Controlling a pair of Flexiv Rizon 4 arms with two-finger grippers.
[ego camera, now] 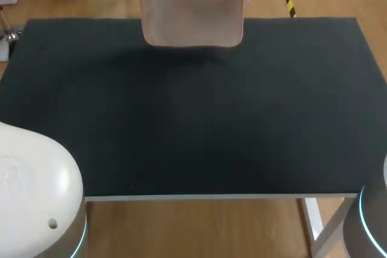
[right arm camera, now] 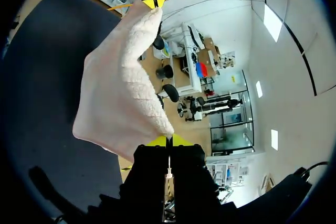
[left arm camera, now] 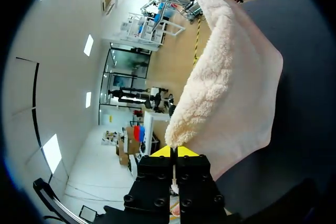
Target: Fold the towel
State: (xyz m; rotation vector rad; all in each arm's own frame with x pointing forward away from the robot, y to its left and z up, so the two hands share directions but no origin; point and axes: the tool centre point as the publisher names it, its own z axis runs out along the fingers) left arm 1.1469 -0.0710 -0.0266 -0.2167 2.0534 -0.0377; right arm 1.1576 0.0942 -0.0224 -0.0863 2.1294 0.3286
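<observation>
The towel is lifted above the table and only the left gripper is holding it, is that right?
No, both hold it. The right wrist view shows the right gripper shut on one corner of the towel, the left gripper on another. It is lifted above the table.

Left arm [ego camera: 36, 191] white, domed, cyan-ringed; left gripper [left arm camera: 173, 151] black, bolted, yellow-tipped

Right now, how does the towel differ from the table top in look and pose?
Colour: the towel is pale pink, the table dark. Texture: the towel is fluffy, the table flat and matte. Pose: the towel hangs upright near the table's far edge, its top corners pinched by the left gripper and the right gripper; the table lies level. Width: the towel is narrower than the table. Both look roughly rectangular.
</observation>
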